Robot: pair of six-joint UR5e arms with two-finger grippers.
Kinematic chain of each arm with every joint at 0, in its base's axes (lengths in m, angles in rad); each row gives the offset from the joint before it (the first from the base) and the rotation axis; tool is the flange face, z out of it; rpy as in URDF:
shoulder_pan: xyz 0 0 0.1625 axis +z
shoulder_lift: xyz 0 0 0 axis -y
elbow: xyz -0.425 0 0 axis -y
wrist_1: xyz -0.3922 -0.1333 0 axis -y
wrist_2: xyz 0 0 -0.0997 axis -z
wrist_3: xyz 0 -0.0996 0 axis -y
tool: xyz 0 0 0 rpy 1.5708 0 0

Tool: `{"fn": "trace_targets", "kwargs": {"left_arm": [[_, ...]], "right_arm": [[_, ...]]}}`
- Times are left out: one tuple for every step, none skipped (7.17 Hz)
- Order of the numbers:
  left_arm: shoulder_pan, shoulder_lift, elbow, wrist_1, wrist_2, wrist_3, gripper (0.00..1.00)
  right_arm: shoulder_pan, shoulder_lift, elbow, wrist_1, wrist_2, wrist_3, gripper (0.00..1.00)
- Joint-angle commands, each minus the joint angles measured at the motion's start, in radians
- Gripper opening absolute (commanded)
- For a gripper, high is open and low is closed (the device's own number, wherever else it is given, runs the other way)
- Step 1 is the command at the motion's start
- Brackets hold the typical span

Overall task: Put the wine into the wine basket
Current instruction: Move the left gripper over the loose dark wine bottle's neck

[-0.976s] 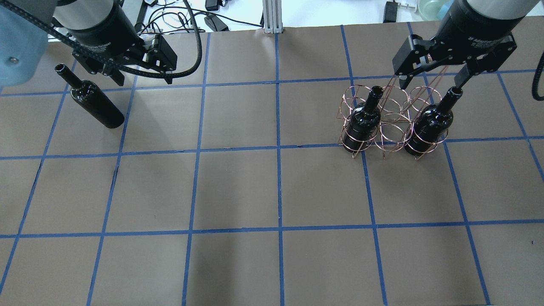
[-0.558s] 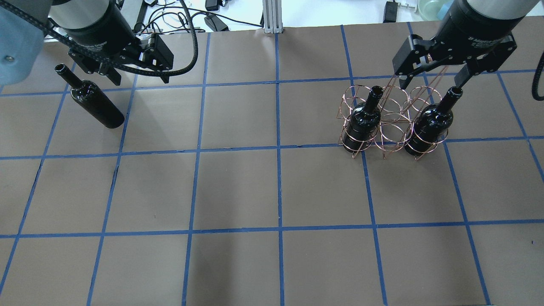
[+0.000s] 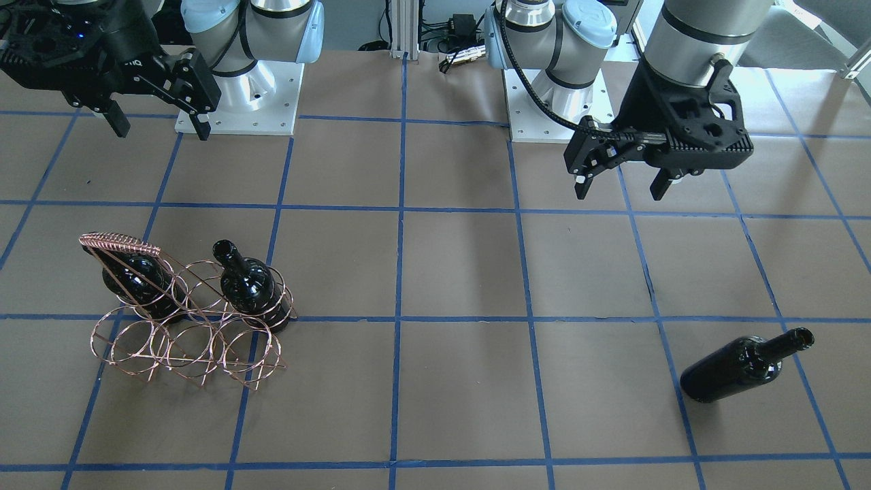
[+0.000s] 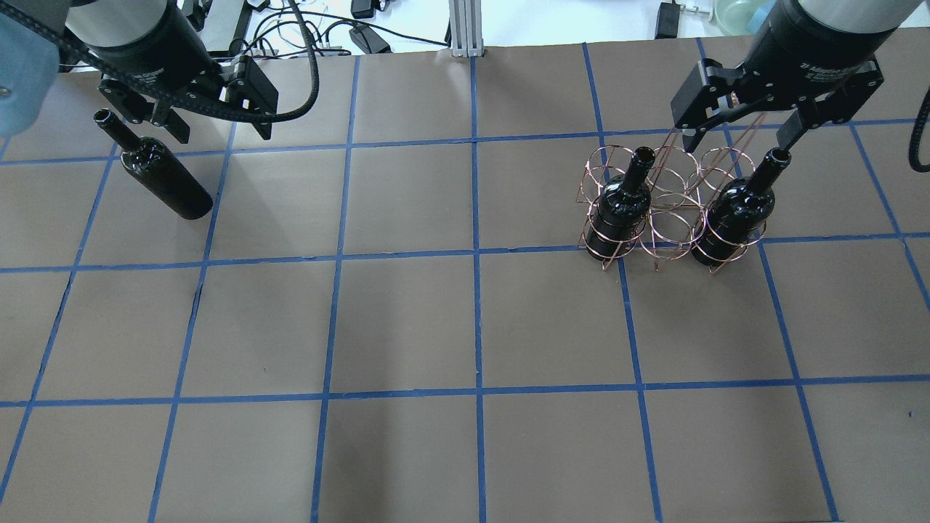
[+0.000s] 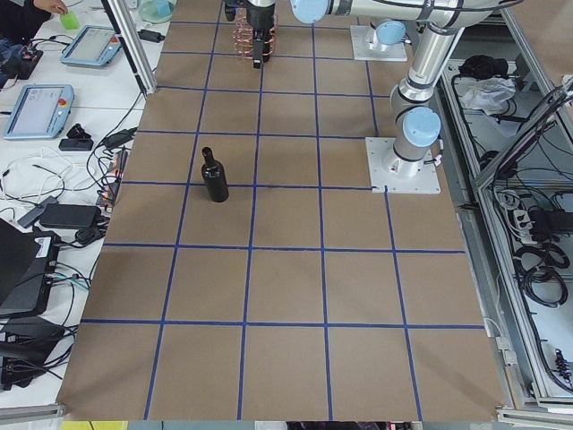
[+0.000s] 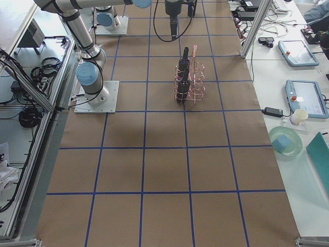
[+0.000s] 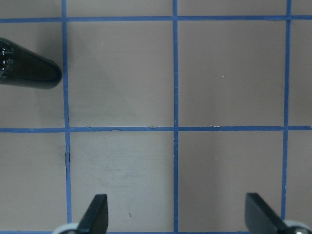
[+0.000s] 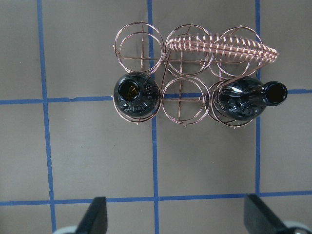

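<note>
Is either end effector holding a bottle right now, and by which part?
No. The left end effector and the right end effector are both open and empty; the loose wine bottle stands free on the table.

My left arm (image 3: pixel 691 41) and right arm (image 3: pixel 279 10) are silver tubes with pale-blue joint caps (image 3: pixel 588 17), on white base plates (image 3: pixel 238 109) dotted with screws. I see my left gripper (image 3: pixel 618 194) and right gripper (image 3: pixel 163 131) matte black with white lettering (image 4: pixel 828 69). A ribbed black cable (image 3: pixel 537 102) runs along the left wrist.

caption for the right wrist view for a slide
Two wine bottles in the wine basket, the ring between them empty.
</note>
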Motion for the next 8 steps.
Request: {"fn": "trace_targets", "kwargs": {"left_arm": [[0.084,-0.006,0.004,0.002,-0.009,0.051,1.0],[0.118,-0.02,0.019,0.006,-0.006,0.142,1.0],[0.174,-0.041,0.021,0.067,-0.01,0.219,1.0],[0.246,-0.07,0.027,0.11,-0.012,0.302,1.0],[0.311,-0.113,0.064,0.114,-0.013,0.365,1.0],[0.339,-0.171,0.113,0.114,-0.045,0.386,1.0],[0.35,-0.238,0.162,0.114,-0.056,0.386,1.0],[0.364,-0.303,0.205,0.115,-0.058,0.387,1.0]], "right_arm": [[0.0,0.0,0.0,0.001,-0.002,0.0,1.0],[0.0,0.0,0.0,0.0,-0.001,0.0,1.0],[0.0,0.0,0.0,0.001,-0.001,0.0,1.0],[0.0,0.0,0.0,0.0,-0.001,0.0,1.0],[0.0,0.0,0.0,0.0,-0.002,0.0,1.0],[0.0,0.0,0.0,0.001,-0.002,-0.002,1.0],[0.0,0.0,0.0,0.002,-0.002,0.0,1.0],[0.0,0.0,0.0,0.002,-0.001,0.0,1.0]]}}
